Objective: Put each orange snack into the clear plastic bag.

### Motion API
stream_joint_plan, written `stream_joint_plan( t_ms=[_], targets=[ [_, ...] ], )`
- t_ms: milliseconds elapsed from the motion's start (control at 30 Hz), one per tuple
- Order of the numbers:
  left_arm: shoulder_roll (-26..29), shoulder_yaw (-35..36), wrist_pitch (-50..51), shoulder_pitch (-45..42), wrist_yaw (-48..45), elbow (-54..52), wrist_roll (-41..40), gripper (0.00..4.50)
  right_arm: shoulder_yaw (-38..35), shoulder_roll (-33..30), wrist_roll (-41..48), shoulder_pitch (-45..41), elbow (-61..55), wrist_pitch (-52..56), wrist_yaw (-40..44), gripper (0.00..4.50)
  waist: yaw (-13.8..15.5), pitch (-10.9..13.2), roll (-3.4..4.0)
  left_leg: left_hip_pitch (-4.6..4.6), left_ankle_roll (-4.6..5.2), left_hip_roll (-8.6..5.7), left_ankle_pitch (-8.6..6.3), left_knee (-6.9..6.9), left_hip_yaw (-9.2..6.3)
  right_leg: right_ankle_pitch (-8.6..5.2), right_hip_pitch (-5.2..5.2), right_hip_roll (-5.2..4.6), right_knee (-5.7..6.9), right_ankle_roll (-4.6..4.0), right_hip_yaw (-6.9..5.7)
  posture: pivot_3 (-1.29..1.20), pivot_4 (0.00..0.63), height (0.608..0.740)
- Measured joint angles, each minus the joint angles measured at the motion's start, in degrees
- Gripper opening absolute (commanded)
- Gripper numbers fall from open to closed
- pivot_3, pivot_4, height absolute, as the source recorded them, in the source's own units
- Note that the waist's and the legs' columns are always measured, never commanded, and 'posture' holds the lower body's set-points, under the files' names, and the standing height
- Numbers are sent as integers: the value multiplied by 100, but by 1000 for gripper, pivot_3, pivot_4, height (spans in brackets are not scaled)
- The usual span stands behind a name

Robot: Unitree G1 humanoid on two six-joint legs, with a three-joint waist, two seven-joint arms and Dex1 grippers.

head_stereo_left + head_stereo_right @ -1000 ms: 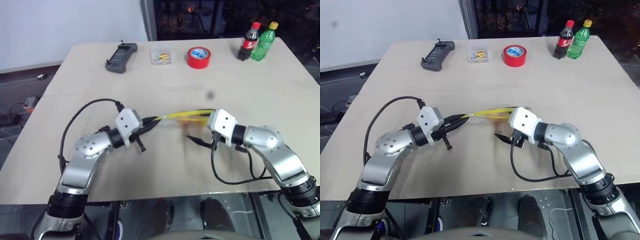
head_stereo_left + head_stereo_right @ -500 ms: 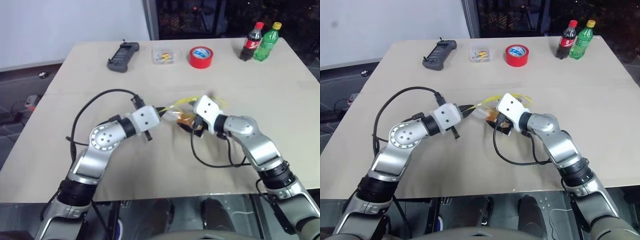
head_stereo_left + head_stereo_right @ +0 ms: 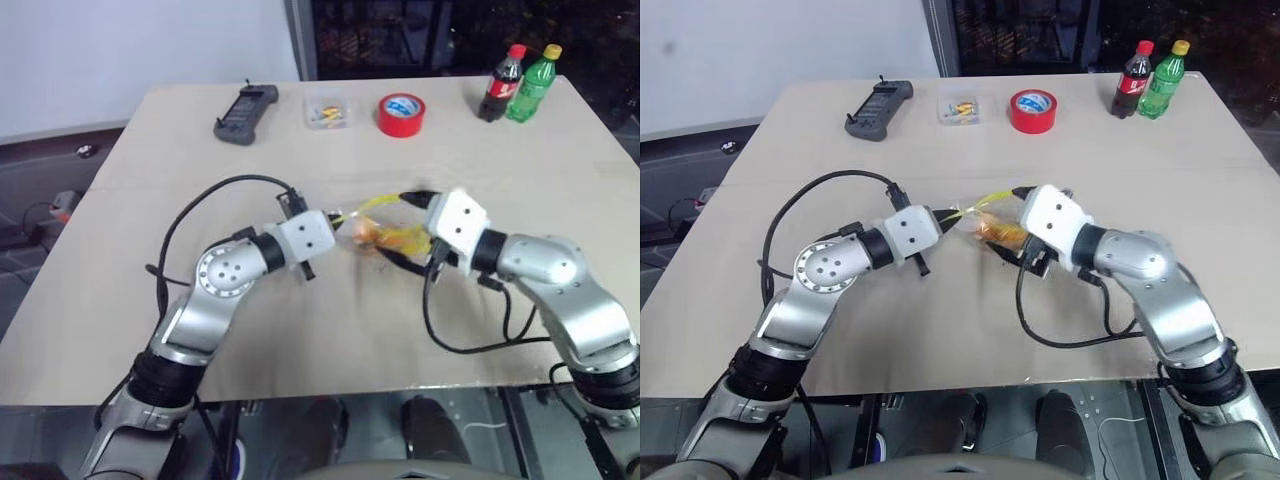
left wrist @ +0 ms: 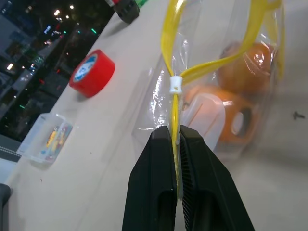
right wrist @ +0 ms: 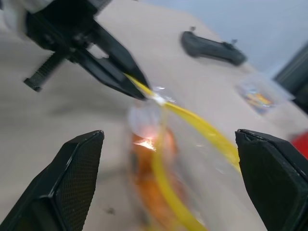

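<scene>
My left gripper [image 4: 175, 132] is shut on the yellow seal strip of the clear plastic bag [image 4: 207, 72], holding it up just above the middle of the table. Two orange snacks [image 4: 250, 65] [image 4: 211, 113] show through the crinkly plastic, inside the bag. In the left eye view the bag [image 3: 385, 235] hangs between my two grippers, with the left gripper [image 3: 335, 218] at its left end. My right gripper [image 3: 406, 230] stands wide open at the bag's right side, one finger above it and one below, gripping nothing.
Along the table's far edge stand a black handset [image 3: 244, 113], a small clear box of colourful bits [image 3: 327, 110], a red tape roll [image 3: 400, 114], a cola bottle [image 3: 500, 82] and a green bottle [image 3: 530, 82]. Black cables loop from both wrists over the near table.
The left gripper carried the bag's strip to the right and rolled its wrist. The right gripper went in to the bag, then drew back to the right and rose, still open.
</scene>
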Motion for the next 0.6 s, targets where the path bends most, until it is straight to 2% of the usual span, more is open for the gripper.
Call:
stream_joint_plan(
  t_ms=[67, 133, 333, 367, 433, 533, 600],
  targets=[
    [-16, 4, 1, 2, -10, 3, -22, 0, -7, -624, -455, 171, 195, -361, -8, 4481, 8, 1, -1, -1, 0, -5, 0, 0, 3, 0, 0, -5, -1, 1, 0, 0, 150, 740],
    [-11, 19, 1, 6, -18, 2, -61, 0, -22, -942, -866, 265, 594, -723, -43, 4481, 4, 2, -3, 0, 0, -4, 0, 1, 4, 0, 0, -4, 0, 1, 0, 0, 150, 740],
    [-3, 20, 0, 31, -53, 2, -125, 0, 196, -931, -1417, 210, 1412, -1503, -93, 4481, -33, 2, -3, 2, -1, 4, 1, 1, 8, 0, -1, 2, 3, 1, 4, 0, 150, 740],
    [12, 23, 0, 40, -54, 1, -127, 0, 197, -892, -1436, 190, 1435, -1552, -90, 3949, -25, 3, -3, 1, -1, 3, 1, 1, 8, 0, -1, 0, 2, 1, 4, 0, 150, 740],
    [47, 68, 0, 64, -54, 1, -130, 0, 194, -811, -1419, 95, 1441, -1583, -72, 3185, -22, 3, -4, 1, 0, 2, 1, 1, 7, 0, -1, 0, 0, 1, 4, 0, 150, 740],
    [80, 152, 0, 115, -54, -2, -171, 0, 171, -788, -1374, 19, 1420, -1596, -14, 1642, -7, 3, -4, 1, -1, 2, 1, 1, 5, 0, 0, 0, 0, 1, 2, 0, 150, 740],
    [112, 190, 0, 154, -54, -2, -197, 0, 161, -793, -1369, 19, 1399, -1616, 48, 1642, -5, 3, -4, 1, -1, 2, 1, 1, 5, 0, 0, 0, 0, 0, 2, 0, 150, 740]
  ],
)
